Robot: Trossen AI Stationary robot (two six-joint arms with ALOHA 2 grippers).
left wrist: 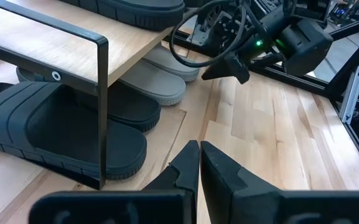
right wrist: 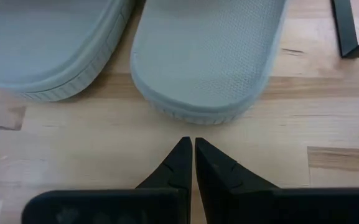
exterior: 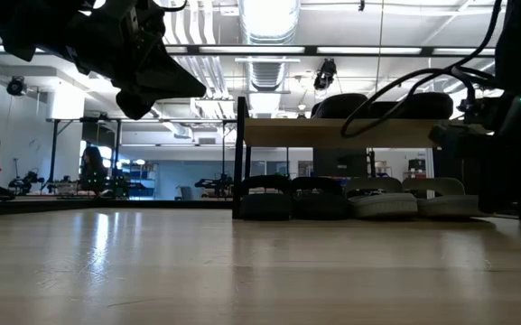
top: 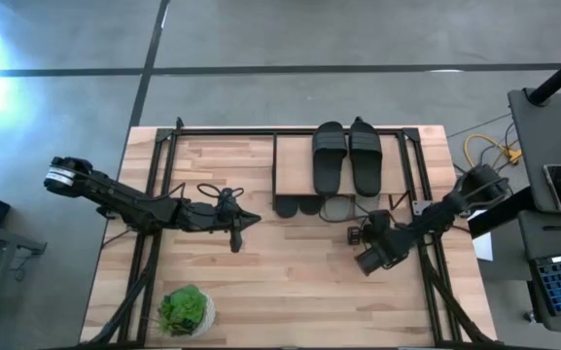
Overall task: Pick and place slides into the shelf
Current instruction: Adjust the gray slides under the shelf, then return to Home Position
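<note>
light grey slides (right wrist: 198,56) lie under the shelf (top: 295,156), just ahead of the closed, empty right tool (right wrist: 188,163)

arms (top: 144,204) — matte black | looped black cables — pointed fingers (right wrist: 182,165)

The left gripper (left wrist: 199,163) shows with its two dark fingers pressed together, holding nothing, above the wooden table (left wrist: 279,155). Ahead stands the shelf (left wrist: 102,93), its black metal post planted on the table and its light board on top. Under the board lies a black pair (left wrist: 48,124) of slides, and beside it a light grey pair (left wrist: 157,78). Another black slide (left wrist: 142,9) rests on the board. Beyond the shelf, the right gripper (left wrist: 226,67) hangs near the grey pair, with a green light on its arm.
</note>
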